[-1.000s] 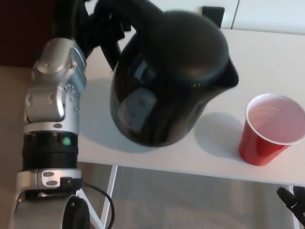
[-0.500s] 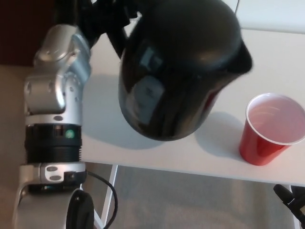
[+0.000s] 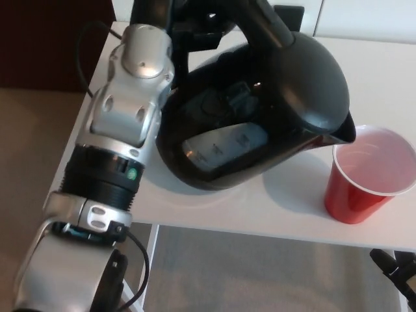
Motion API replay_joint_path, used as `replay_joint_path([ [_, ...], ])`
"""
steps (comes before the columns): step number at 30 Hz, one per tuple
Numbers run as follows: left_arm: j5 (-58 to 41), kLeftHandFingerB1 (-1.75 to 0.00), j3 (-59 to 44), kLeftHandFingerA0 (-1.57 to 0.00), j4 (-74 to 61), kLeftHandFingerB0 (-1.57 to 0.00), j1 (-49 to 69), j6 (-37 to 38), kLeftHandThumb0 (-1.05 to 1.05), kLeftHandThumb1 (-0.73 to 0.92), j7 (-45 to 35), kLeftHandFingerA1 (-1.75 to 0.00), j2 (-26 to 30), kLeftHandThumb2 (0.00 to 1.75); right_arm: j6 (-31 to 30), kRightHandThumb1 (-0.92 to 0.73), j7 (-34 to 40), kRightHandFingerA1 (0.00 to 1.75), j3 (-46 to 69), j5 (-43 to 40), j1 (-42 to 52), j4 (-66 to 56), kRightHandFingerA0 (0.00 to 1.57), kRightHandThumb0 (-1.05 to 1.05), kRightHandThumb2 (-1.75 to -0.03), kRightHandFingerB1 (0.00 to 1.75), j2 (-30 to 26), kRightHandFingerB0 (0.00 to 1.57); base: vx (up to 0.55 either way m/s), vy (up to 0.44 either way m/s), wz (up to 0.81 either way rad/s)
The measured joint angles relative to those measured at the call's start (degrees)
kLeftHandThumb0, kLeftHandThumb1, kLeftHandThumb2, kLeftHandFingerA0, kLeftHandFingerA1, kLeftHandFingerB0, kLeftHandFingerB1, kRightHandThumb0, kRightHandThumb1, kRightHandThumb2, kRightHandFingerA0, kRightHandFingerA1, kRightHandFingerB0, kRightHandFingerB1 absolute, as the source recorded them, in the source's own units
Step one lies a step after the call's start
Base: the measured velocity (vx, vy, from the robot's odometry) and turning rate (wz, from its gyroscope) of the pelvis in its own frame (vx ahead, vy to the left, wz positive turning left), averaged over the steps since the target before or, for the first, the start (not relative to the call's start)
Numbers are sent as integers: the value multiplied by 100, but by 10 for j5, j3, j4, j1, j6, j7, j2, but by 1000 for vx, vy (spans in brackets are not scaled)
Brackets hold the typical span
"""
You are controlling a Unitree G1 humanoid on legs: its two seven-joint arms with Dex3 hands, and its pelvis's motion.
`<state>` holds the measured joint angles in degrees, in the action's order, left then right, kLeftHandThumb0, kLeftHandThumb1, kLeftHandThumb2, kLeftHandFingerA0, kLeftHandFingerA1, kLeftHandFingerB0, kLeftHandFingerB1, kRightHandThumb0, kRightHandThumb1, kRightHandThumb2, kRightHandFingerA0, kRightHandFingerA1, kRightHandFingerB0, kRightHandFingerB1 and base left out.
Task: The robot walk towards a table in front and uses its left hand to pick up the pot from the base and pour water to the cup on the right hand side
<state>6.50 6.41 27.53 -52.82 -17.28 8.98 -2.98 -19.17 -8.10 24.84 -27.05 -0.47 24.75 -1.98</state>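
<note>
A black kettle-like pot [image 3: 260,110] hangs above the white table [image 3: 383,71], tilted to the right. Its spout tip sits just over the left rim of the red cup [image 3: 366,175]. My left hand [image 3: 195,19] is shut on the pot's handle at the top of the picture, and the silver forearm runs down the left side. The cup stands upright near the table's front right edge, with a pale inside. Only dark fingertips of my right hand [image 3: 396,266] show at the bottom right corner, below the table edge.
A black block [image 3: 290,14] stands at the table's back edge behind the pot. A black cable [image 3: 88,45] loops off the table's left side. Grey floor lies below the front edge, and a dark red surface fills the upper left.
The pot has tipped over to the right, bringing its spout down to the cup's rim. My left forearm has swung right with it. The cup has stayed put.
</note>
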Motion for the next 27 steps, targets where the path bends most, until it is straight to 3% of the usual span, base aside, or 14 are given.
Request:
replay_joint_path([
  [4, 21, -148, 17, -105, 28, -85, -9, 28, -28, 54, 27, -148, 0, 60, 0, -65, 1, 57, -6, 3, 0, -3, 51, -29, -59, 59, 0, 35, 0, 0, 0],
  [5, 29, -171, 21, -89, 37, -69, -10, 40, -25, 57, 38, -175, 0, 56, 0, -64, 2, 57, -8, 4, 0, -5, 50, -29, -59, 62, 0, 36, 0, 0, 0],
  [7, 35, -164, 21, -88, 50, -75, -14, 51, -27, 56, 46, -172, -3, 57, 0, -65, 3, 57, -10, 4, 0, -5, 50, -30, -59, 59, 0, 35, 0, 0, 0],
  [9, 41, -161, 24, -91, 59, -79, -19, 58, -26, 54, 53, -169, -5, 58, 1, -50, 3, 63, -13, 6, 0, -5, 46, -35, -79, 60, 0, 31, 0, 0, 0],
  [10, 45, -156, 27, -91, 63, -81, -22, 62, -28, 54, 57, -168, -6, 59, 1, -65, 3, 57, -14, 7, -1, -6, 51, -29, -58, 63, 0, 38, 0, 0, 0],
  [11, 48, -172, 29, -89, 64, -71, -25, 65, -27, 56, 60, -175, -6, 56, 1, -65, 3, 57, -15, 7, -1, -7, 51, -28, -59, 63, 0, 37, 0, 0, 0],
  [15, 61, -175, 32, -88, 64, -68, -34, 68, -26, 57, 66, -175, -6, 55, -1, -65, 5, 58, -15, 8, -1, -11, 51, -27, -58, 66, 1, 38, 0, 0, 0],
  [16, 63, -170, 32, -87, 64, -73, -35, 69, -25, 57, 68, -175, -6, 56, -2, -53, 5, 67, -15, 8, -1, -11, 52, -34, -82, 65, 1, 37, 0, 0, 0],
  [18, 67, -166, 32, -88, 63, -76, -37, 71, -24, 56, 70, -175, -6, 56, -3, -53, 6, 66, -15, 8, -1, -13, 50, -34, -80, 65, 2, 36, 0, 0, 0],
  [19, 68, -150, 32, -96, 62, -78, -39, 72, -32, 55, 70, -163, -6, 65, -3, -66, 6, 59, -15, 8, -1, -13, 51, -26, -59, 64, 2, 36, 0, 0, 0],
  [20, 70, -150, 32, -96, 60, -78, -39, 73, -32, 55, 71, -163, -6, 65, -3, -66, 6, 59, -15, 8, -1, -13, 51, -26, -59, 64, 2, 36, 0, 0, 0],
  [23, 81, -170, 41, -87, 51, -68, -44, 76, -23, 58, 71, -175, -2, 55, -5, -67, 6, 58, -13, 8, -1, -13, 48, -27, -59, 67, 2, 38, 0, 0, 0],
  [26, 95, -170, 55, -85, 41, -66, -55, 80, -22, 57, 71, -175, 8, 55, -5, -67, 6, 58, -13, 8, -1, -13, 47, -26, -59, 69, 2, 37, 0, 0, 0],
  [27, 98, -119, 58, -120, 40, -92, -57, 83, -26, 37, 71, -138, 10, 79, -5, -66, 6, 57, -13, 8, -1, -13, 48, -26, -59, 69, 2, 39, 0, 0, 0],
])
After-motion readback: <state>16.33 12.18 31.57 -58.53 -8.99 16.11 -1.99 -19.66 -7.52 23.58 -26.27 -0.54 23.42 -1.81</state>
